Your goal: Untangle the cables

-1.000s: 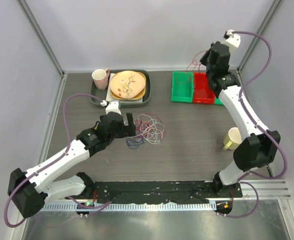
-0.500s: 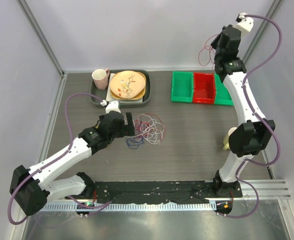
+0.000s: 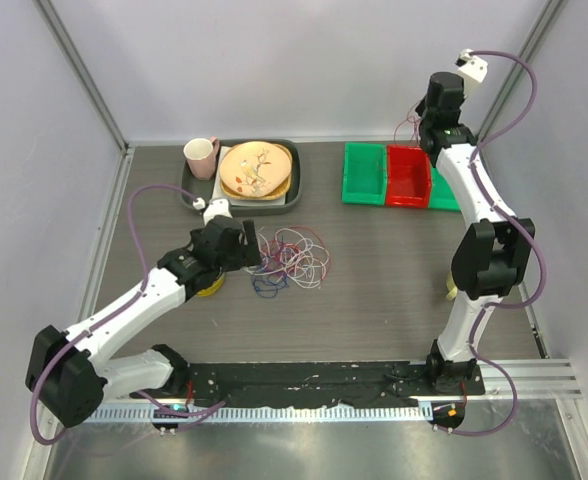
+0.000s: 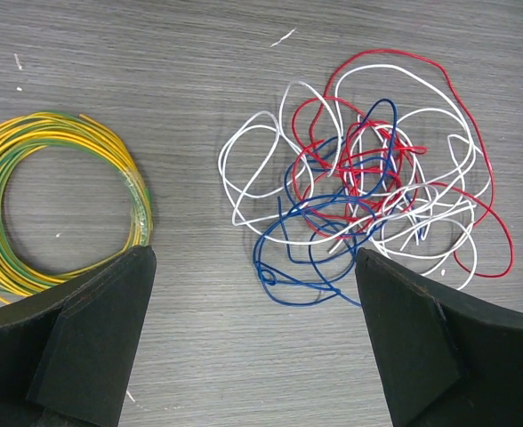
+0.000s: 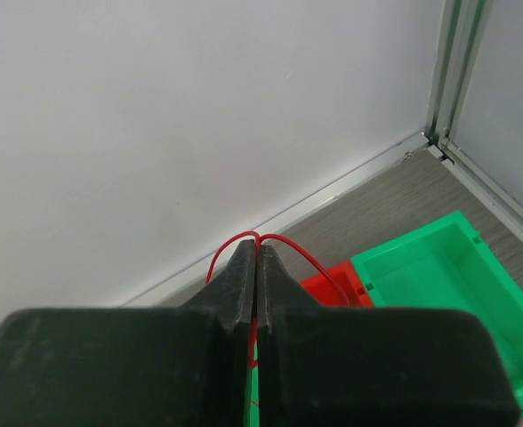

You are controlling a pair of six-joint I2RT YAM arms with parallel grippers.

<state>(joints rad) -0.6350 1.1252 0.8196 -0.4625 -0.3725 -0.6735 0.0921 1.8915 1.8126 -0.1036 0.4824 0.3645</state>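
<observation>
The cables lie as a tangle of thin red, white and dark blue loops on the table's middle. In the left wrist view the tangle spreads above and to the right of my open fingers, and a blue loop lies nearest to them. My left gripper is open and empty, with the tangle ahead of it in the left wrist view. My right gripper is shut on a thin red cable, held high by the back wall above the bins. That cable dangles below the right gripper.
A yellow-green wire ring lies left of the tangle, partly under my left arm. A dark tray with a plate and a pink mug stands at the back. Green and red bins stand back right. A cup stands by the right arm.
My right arm has swung the held red cable up and to the right, then back down a little toward the bins. My left gripper has shifted slightly left and away from the tangle.
</observation>
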